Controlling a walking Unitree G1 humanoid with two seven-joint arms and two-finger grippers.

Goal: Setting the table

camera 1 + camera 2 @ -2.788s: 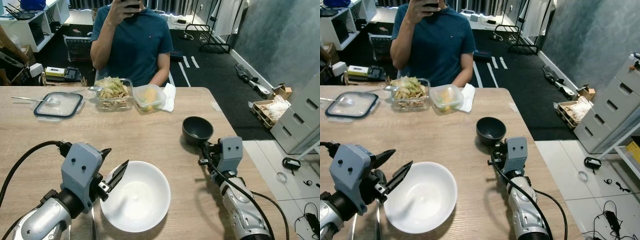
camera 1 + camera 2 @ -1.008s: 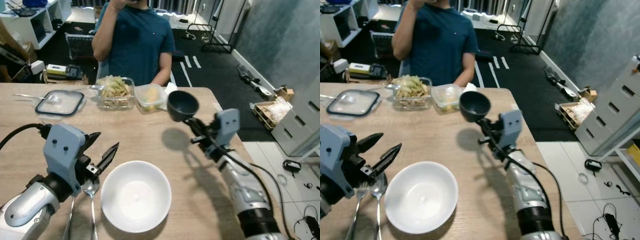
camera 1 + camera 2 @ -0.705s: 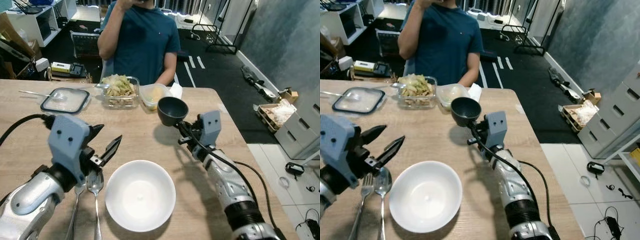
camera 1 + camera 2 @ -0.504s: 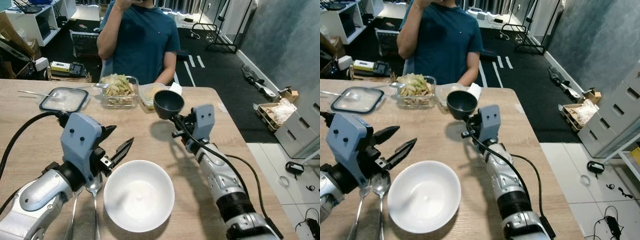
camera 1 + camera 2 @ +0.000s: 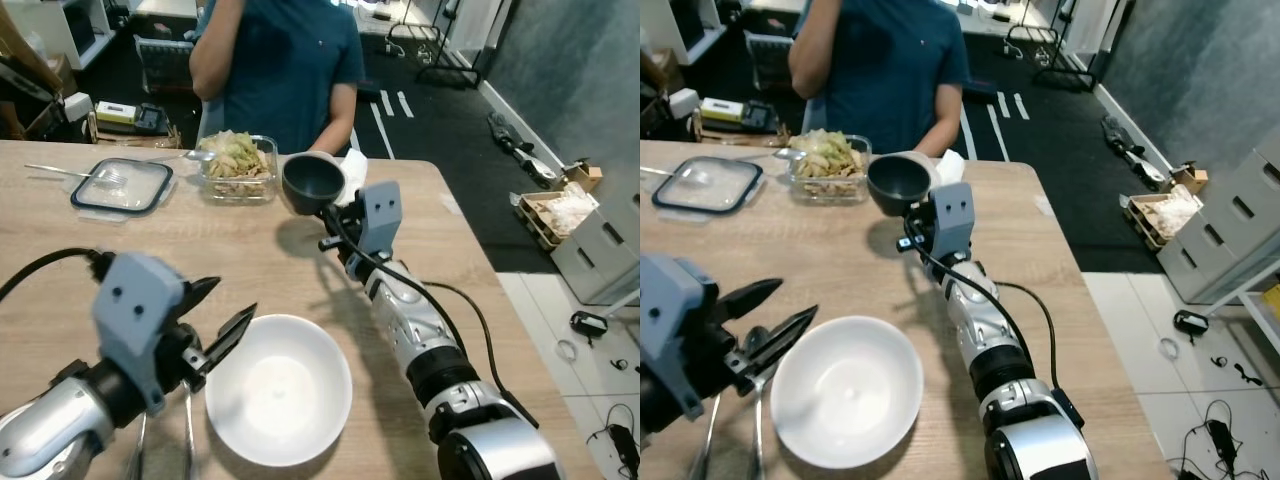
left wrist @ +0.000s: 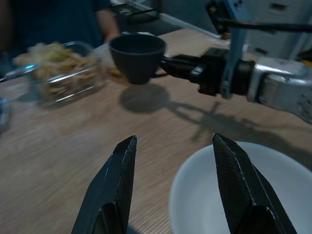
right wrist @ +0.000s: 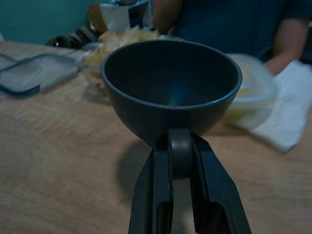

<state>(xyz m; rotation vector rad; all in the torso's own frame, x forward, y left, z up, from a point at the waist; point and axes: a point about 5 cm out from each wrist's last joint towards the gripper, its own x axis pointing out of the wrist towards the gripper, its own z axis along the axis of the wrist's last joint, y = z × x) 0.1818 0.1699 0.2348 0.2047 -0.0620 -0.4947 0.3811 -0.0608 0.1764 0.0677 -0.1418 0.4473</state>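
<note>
A small dark bowl point(image 5: 313, 183) hangs above the table's far middle, just in front of the food containers. My right gripper point(image 5: 327, 213) is shut on the handle on its near side, and its fingers point(image 7: 171, 151) clamp the handle that sticks out from the wall. A large white bowl point(image 5: 278, 388) rests on the table near me. My left gripper point(image 5: 232, 300) hovers open just left of this bowl, nothing between its fingers point(image 6: 117, 185). A spoon point(image 5: 758, 430) and a fork point(image 5: 702, 445) lie on the table below that arm.
A person point(image 5: 275, 60) sits at the far side. Before them stand a glass dish of food point(image 5: 236, 168), a lid point(image 5: 120, 187) with a fork on it, and a white napkin point(image 5: 352, 168). The table edge point(image 5: 470, 260) runs along the right.
My right gripper has lifted the dark bowl off the table and carried it left and farther away, toward the food containers. My left gripper stays open beside the white bowl.
</note>
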